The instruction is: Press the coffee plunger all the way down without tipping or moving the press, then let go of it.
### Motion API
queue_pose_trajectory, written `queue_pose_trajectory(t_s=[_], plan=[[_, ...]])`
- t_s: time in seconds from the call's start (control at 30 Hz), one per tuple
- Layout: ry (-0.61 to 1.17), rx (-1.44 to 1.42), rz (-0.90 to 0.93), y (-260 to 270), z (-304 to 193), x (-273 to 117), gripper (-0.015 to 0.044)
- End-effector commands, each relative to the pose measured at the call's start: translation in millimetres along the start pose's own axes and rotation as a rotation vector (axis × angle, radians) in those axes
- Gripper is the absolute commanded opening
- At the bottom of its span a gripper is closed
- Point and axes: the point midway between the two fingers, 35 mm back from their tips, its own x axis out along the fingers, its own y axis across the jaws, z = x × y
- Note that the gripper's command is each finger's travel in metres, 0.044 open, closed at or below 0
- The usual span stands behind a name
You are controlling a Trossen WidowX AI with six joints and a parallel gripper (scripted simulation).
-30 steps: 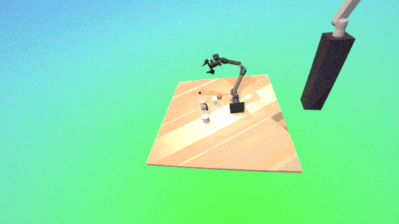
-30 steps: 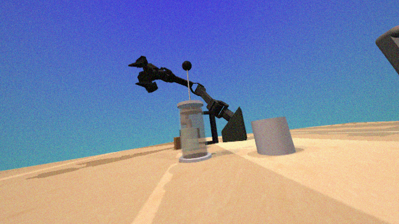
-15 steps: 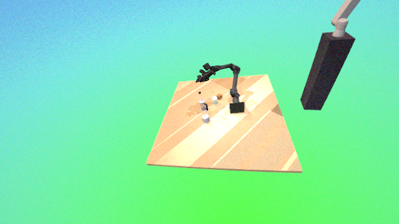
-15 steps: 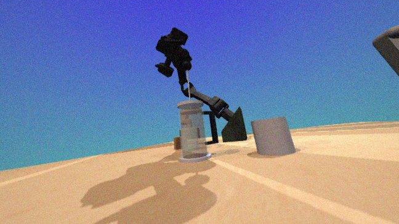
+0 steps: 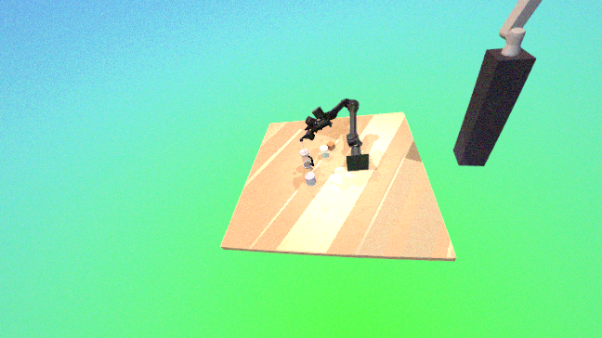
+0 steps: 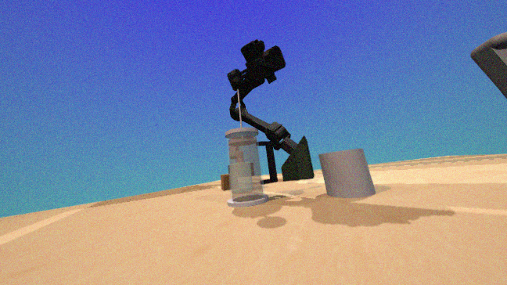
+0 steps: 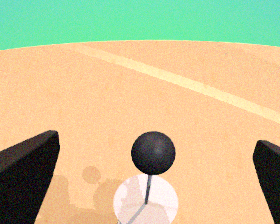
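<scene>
The coffee press point(image 5: 305, 158) point(image 6: 246, 186) stands upright on the table, with a clear body, a pale lid point(image 6: 241, 133) point(image 7: 166, 200) and a black side handle point(image 6: 271, 163). Its plunger is up: the thin rod point(image 6: 239, 110) point(image 7: 149, 187) rises well above the lid to a round black knob point(image 7: 153, 153). In the exterior view the knob blends into the dark gripper. My gripper point(image 5: 309, 136) point(image 7: 160, 146) is open and empty, tilted above the press. In the wrist view the knob shows between the two wide-set fingers, with space on both sides; contact is not seen.
A grey cylinder point(image 5: 310, 178) point(image 6: 347, 174) stands beside the press. A pale cup point(image 5: 324, 150) and a small brown block point(image 5: 331, 146) point(image 6: 224, 182) are on the arm's side of the press. A dark pillar point(image 5: 494, 105) with a grey arm stands beyond the table point(image 5: 325, 221).
</scene>
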Motion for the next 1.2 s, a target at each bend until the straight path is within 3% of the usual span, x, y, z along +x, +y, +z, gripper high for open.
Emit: queue_pose_trajectory(t_s=[0.0,1.1,1.17], plan=[[0.003,-0.023,-0.008,-1.6,-27.8,10.9,0.0440],[0.000,-0.023,-0.009,-2.3,-27.8,52.0,0.0440],[0.000,-0.023,-0.009,-2.3,-27.8,52.0,0.0387]])
